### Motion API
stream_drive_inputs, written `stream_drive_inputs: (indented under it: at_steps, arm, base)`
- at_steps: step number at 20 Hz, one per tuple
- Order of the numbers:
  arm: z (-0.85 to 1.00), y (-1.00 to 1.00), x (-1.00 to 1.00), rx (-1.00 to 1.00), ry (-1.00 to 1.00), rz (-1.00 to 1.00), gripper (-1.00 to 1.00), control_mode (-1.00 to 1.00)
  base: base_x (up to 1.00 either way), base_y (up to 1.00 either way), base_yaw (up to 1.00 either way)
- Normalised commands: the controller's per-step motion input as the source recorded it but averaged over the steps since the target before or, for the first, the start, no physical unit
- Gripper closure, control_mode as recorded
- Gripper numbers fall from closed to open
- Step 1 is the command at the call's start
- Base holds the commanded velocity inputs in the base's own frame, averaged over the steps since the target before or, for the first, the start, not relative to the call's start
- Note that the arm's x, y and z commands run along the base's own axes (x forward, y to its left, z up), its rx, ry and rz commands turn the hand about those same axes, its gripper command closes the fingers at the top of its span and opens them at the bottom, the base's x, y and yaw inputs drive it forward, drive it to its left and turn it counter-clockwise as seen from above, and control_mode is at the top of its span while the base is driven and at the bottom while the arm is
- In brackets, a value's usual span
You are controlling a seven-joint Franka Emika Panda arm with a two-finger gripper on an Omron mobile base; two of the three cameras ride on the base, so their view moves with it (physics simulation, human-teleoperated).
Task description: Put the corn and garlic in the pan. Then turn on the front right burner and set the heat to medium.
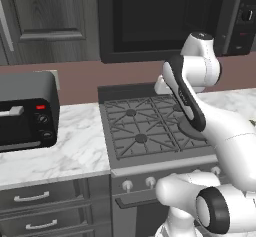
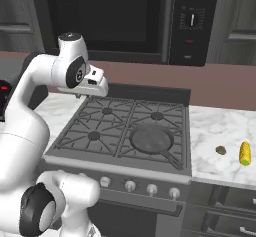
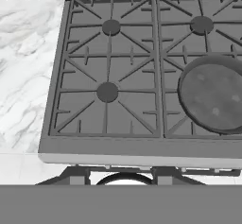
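I see the pan (image 2: 151, 139) sitting on the stove (image 2: 100, 126) grate over the front right burner, handle pointing toward the stove's front right corner; nothing in it. Same pan (image 3: 212, 94) in hand view, at the right side of the grates. Corn (image 2: 244, 153) lies on the marble counter (image 2: 220, 126) right of the pan, w/ the garlic (image 2: 221, 150) just beside it on the pan side, not touching. Both well apart from the pan. Gripper (image 2: 80, 96) hangs above the front of the stove's left half, far from the pan; can't tell if fingers are spread or closed. Knobs (image 2: 130, 185) line the stove front. Toaster oven (image 1: 25, 111) sits on the counter left of the stove, microwave (image 1: 165, 18) above.
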Motion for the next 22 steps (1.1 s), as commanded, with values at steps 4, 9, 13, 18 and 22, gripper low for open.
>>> stream_drive_inputs:
  at_steps: [4,9,13,18,22]
  arm:
    - [0.00,-0.14,-0.07,0.02,-0.03,0.00,-1.00,-1.00]
    - [0.03,-0.91,-0.13,0.02,-0.03,0.00,-1.00,-1.00]
    - [0.02,-1.00,-0.21,0.00,-0.02,0.00,-1.00,-1.00]
    - [0.00,-0.93,-0.11,0.00,0.00,0.00,-1.00,-1.00]
    - [0.02,-0.77,0.00,0.00,0.00,0.00,-1.00,-1.00]
  base:
    - [0.00,0.00,0.00]
    - [0.00,0.00,0.00]
    - [0.00,0.00,0.00]
    - [0.00,0.00,0.00]
    - [0.00,0.00,0.00]
